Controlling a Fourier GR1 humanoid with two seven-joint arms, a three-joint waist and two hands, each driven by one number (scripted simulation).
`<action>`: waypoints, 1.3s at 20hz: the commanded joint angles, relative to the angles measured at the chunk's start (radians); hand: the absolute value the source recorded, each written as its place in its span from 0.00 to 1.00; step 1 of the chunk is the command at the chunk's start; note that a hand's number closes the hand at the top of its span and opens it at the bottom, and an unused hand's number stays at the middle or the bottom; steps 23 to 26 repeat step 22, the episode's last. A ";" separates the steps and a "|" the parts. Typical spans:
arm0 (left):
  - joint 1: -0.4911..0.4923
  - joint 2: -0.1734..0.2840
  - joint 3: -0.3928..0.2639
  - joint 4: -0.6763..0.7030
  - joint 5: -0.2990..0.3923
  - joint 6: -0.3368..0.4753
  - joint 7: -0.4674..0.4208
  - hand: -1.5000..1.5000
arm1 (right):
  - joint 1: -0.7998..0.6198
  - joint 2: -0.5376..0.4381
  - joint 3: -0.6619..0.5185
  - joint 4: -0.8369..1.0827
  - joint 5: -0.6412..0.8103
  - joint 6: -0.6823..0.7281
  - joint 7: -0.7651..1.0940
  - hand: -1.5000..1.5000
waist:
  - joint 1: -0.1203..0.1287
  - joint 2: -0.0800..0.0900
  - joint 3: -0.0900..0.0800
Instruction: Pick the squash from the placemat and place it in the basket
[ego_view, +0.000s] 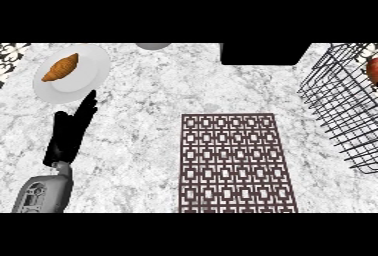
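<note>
The brown patterned placemat lies flat on the marble counter, and nothing rests on it. At the right edge stands the black wire basket. A reddish-orange rounded thing shows inside it, cut off by the frame, and I cannot tell whether it is the squash. My left hand is at the left, open with straight fingers pointing up toward the plate and holding nothing. My right hand is out of view.
A white plate with a croissant sits at the top left, just beyond my left fingertips. A black block and a grey round object stand along the far edge.
</note>
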 joint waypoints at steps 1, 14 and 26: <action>-0.013 -0.017 -0.023 0.003 -0.032 0.025 0.031 0.50 | 0.057 0.035 -0.051 0.016 -0.038 -0.096 -0.079 0.00 | -0.008 -0.001 0.000; -0.057 -0.012 0.006 0.012 -0.008 0.023 0.042 0.50 | 0.035 -0.138 -0.347 0.148 -0.219 -0.170 -0.021 0.00 | -0.017 -0.003 0.000; -0.015 -0.011 0.009 0.008 0.001 0.009 0.008 0.50 | 0.156 -0.421 -0.493 0.452 -0.301 -0.026 -0.245 0.00 | -0.005 0.003 0.002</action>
